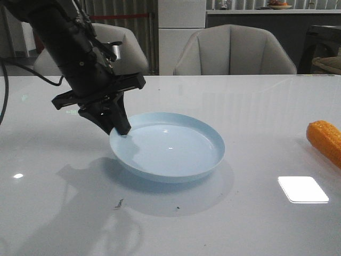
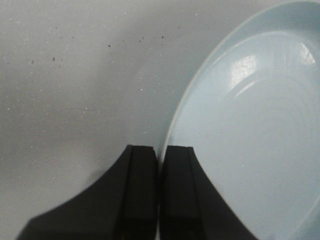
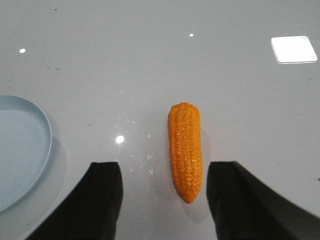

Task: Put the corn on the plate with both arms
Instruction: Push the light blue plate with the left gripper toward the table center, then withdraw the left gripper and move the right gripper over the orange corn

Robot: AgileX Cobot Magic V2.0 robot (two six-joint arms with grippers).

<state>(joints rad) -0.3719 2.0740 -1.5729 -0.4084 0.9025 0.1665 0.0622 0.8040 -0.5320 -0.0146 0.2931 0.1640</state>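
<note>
The pale blue plate (image 1: 213, 160) sits mid-table. My left gripper (image 1: 123, 130) is at its left rim. In the left wrist view the gripper (image 2: 160, 150) is shut on the rim of the plate (image 2: 250, 125), one finger inside and one outside. The orange corn (image 1: 326, 140) lies on the table at the right edge of the front view, partly cut off. In the right wrist view my right gripper (image 3: 164, 172) is open and above the table, with the tapered end of the corn (image 3: 186, 147) between its fingers, untouched. The plate's edge (image 3: 20, 145) also shows there.
The white glossy table carries a bright square light reflection (image 1: 302, 189) at the front right. Two grey chairs (image 1: 234, 50) stand behind the table's far edge. My left arm's cables hang at the far left (image 1: 4, 90).
</note>
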